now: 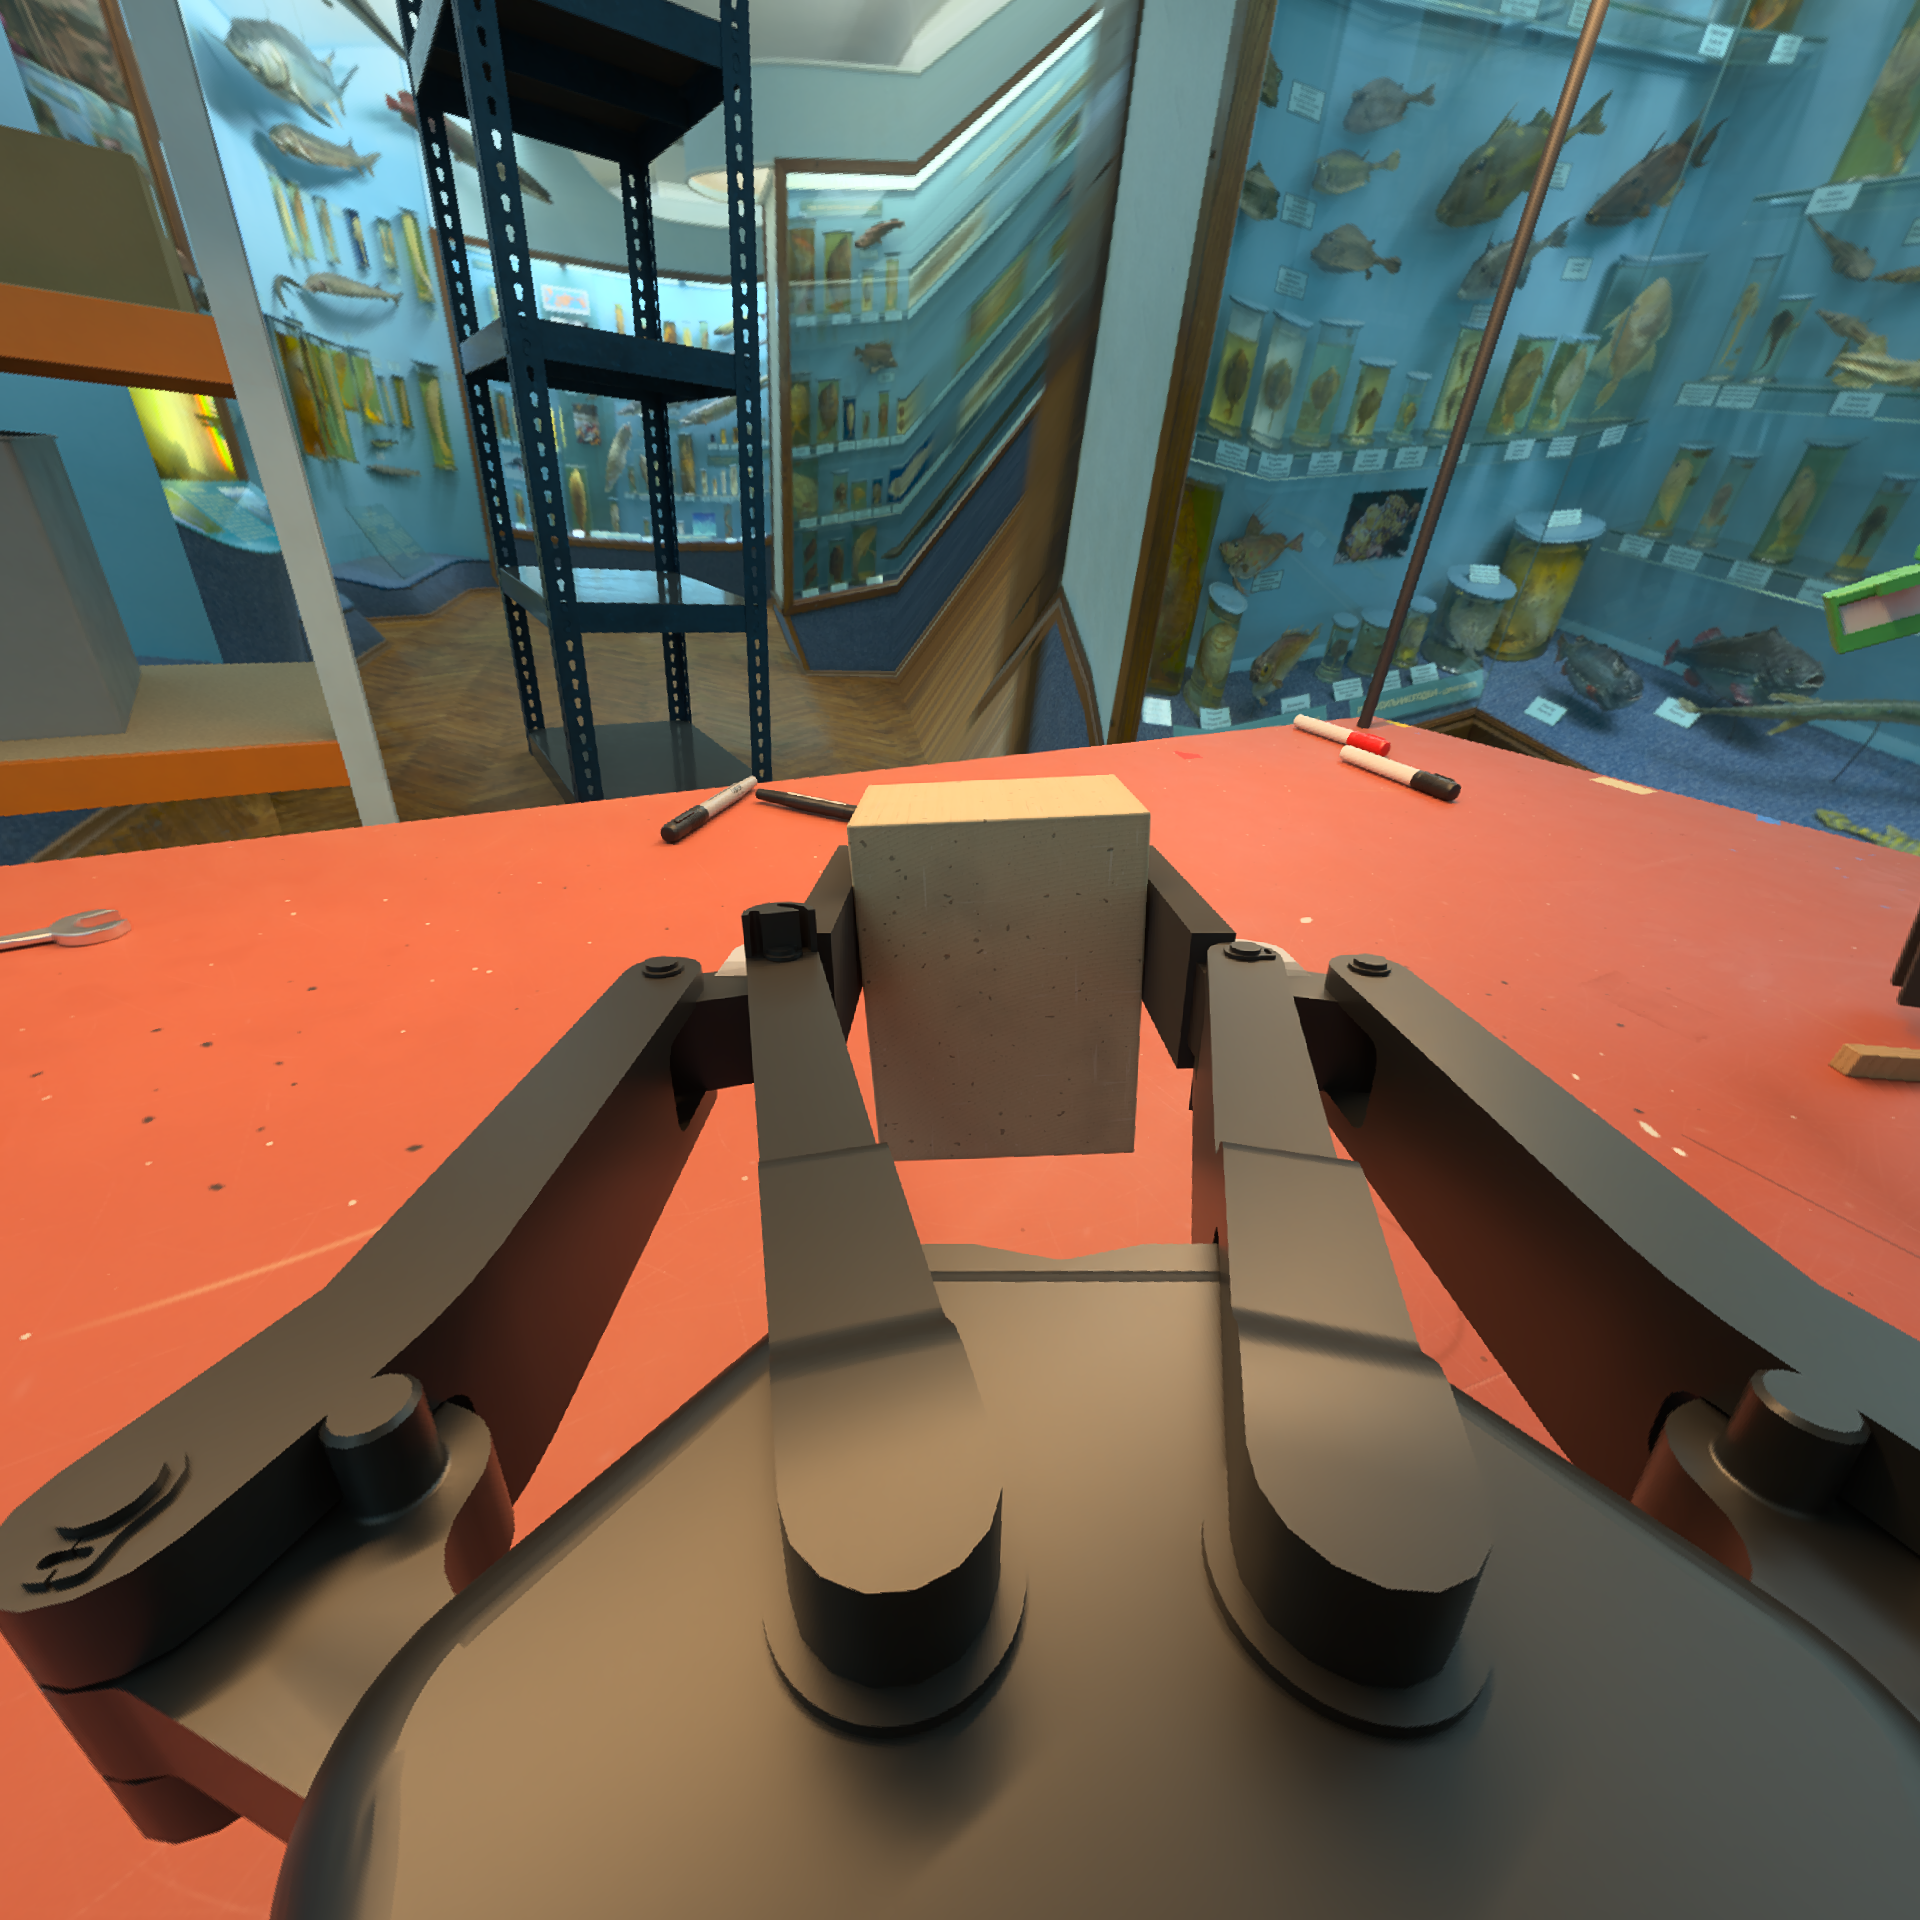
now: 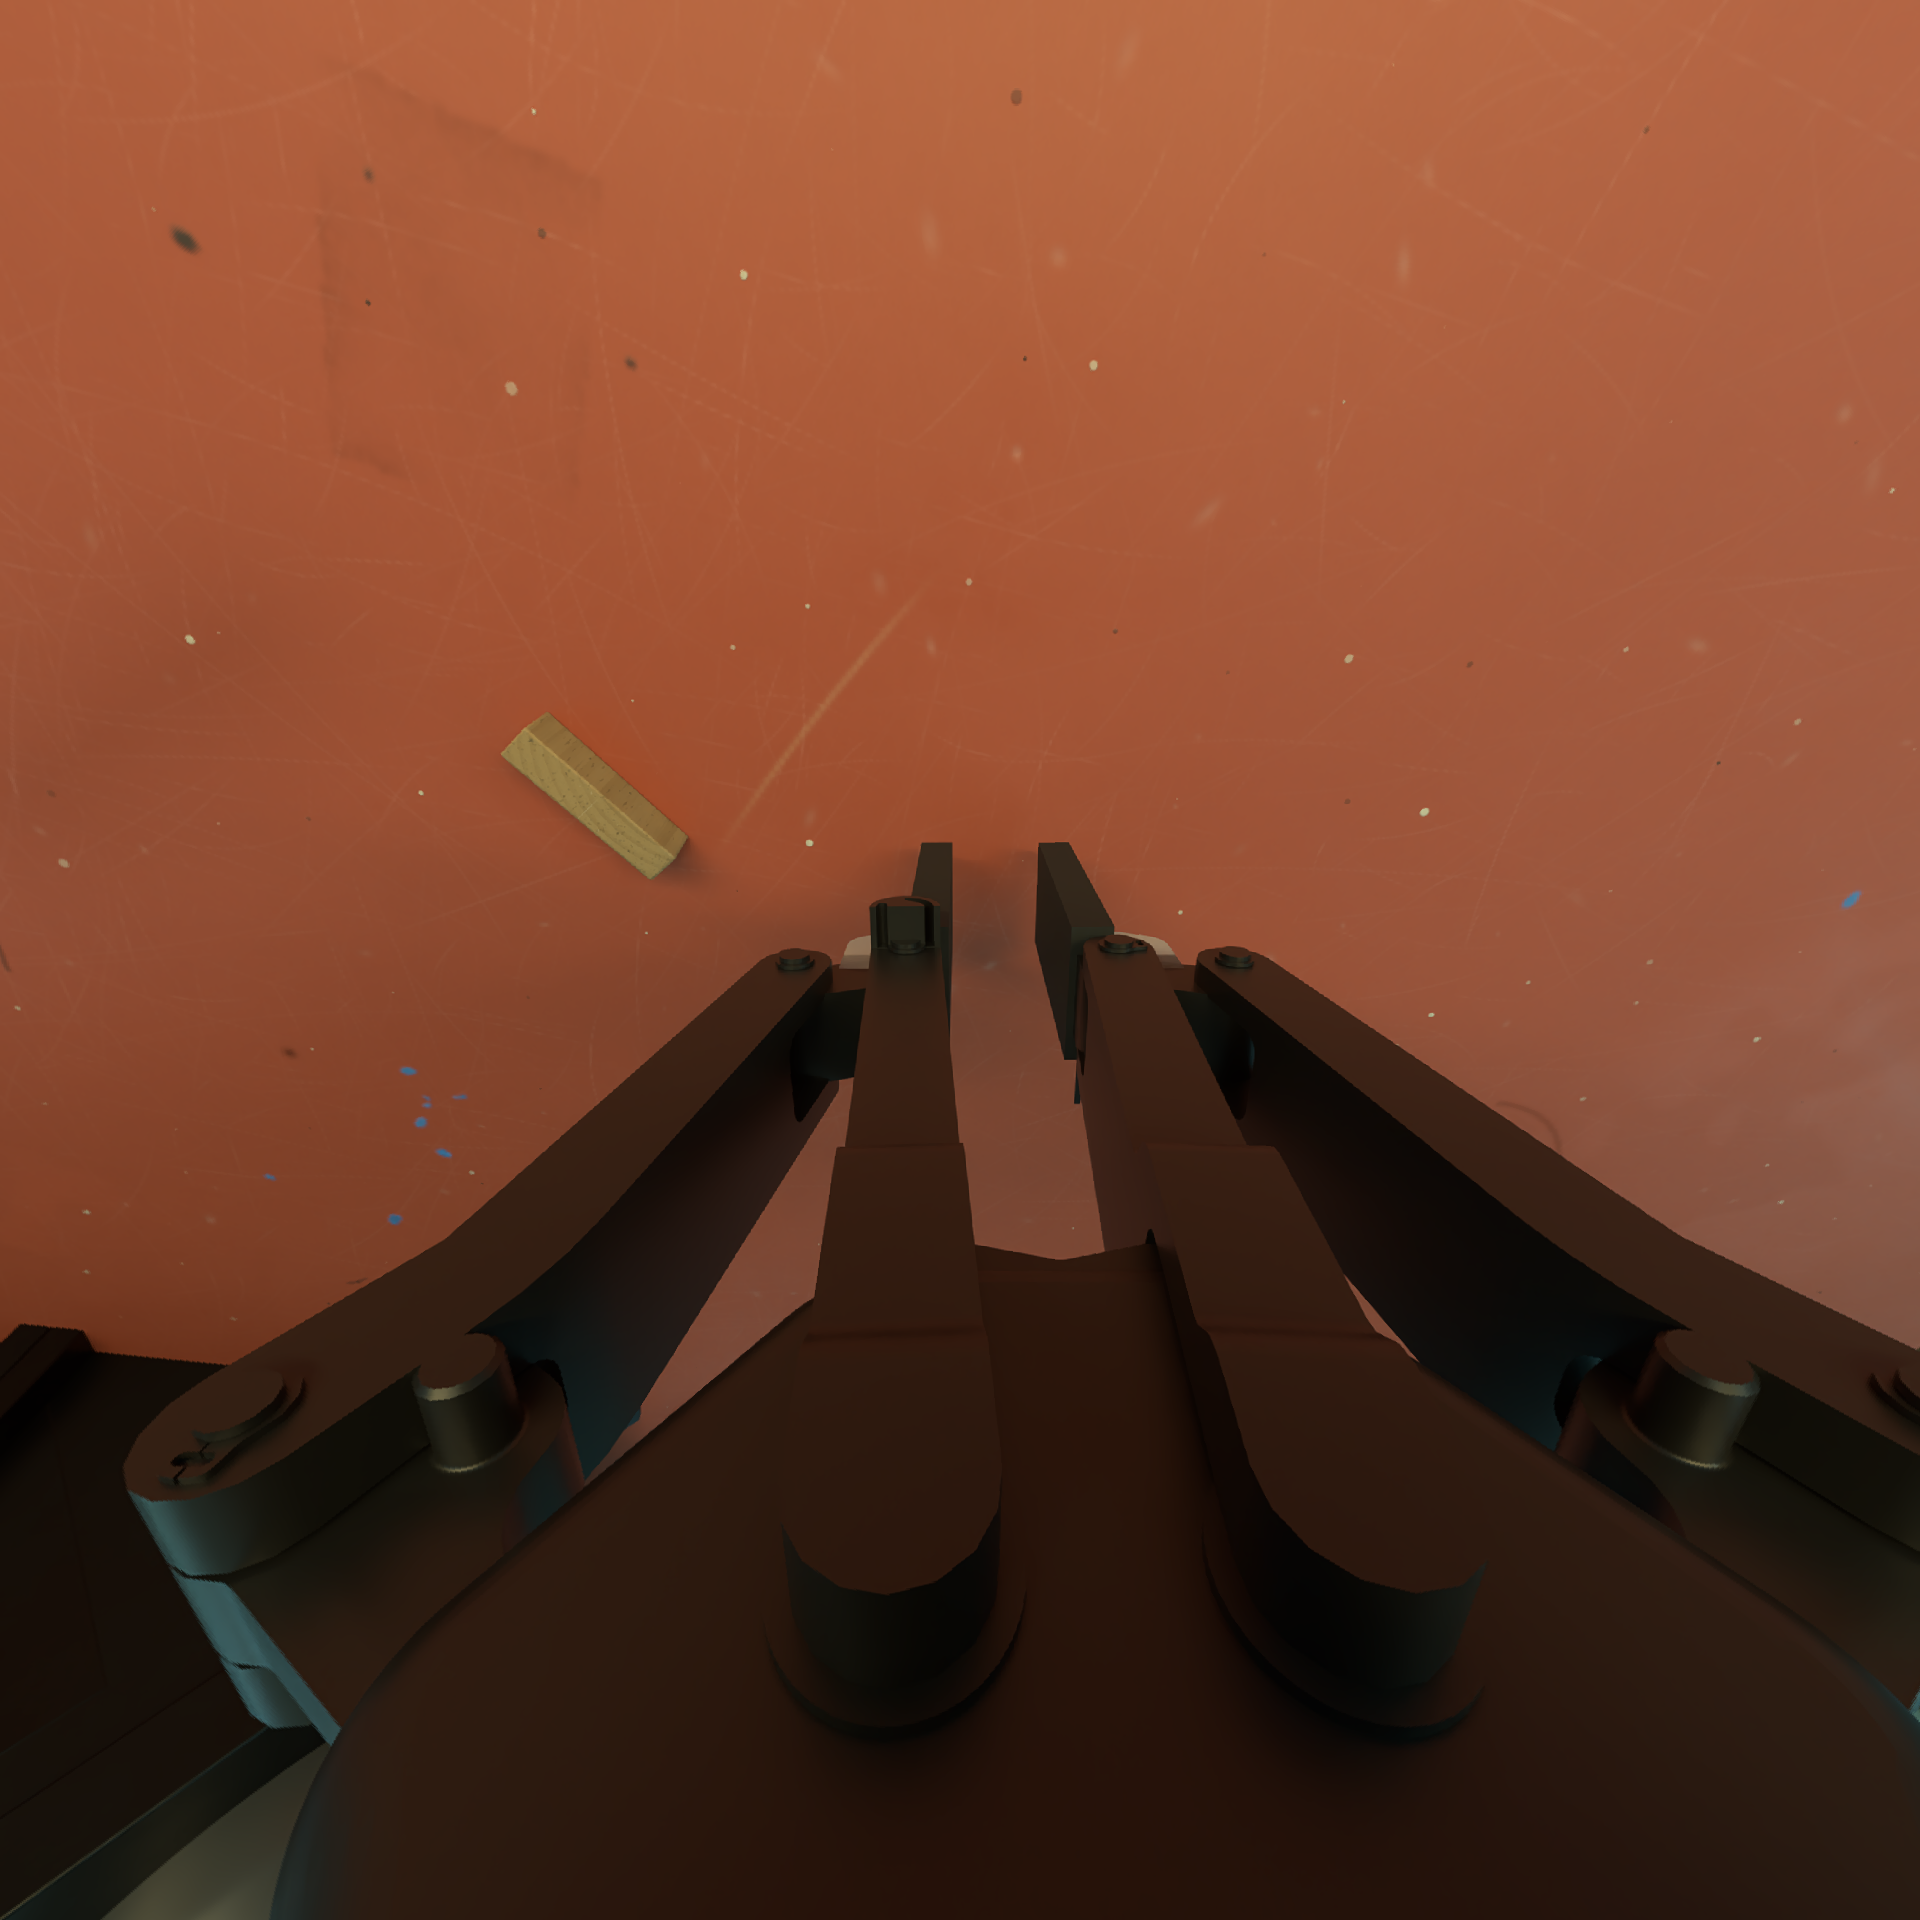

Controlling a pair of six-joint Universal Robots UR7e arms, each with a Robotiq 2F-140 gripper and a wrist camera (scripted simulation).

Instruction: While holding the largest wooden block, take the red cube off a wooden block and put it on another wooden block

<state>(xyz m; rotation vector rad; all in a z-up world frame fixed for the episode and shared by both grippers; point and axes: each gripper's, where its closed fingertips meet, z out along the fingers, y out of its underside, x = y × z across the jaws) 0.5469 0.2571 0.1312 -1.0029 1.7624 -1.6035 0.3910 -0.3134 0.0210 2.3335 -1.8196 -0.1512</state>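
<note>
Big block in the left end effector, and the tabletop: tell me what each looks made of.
Big block: likely unfinished pale wood, matte, faint grain, dark specks. Tabletop: seemingly a painted orange-red board, matte, scratched and paint-flecked; core material unclear.

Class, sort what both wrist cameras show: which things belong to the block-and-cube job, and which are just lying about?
Job:
- large wooden block, clamped in left gripper
- small wooden block
- right gripper, nothing between its fingers

Lying about:
- markers
- wrench
- black pen

Red cube: not visible.
</note>
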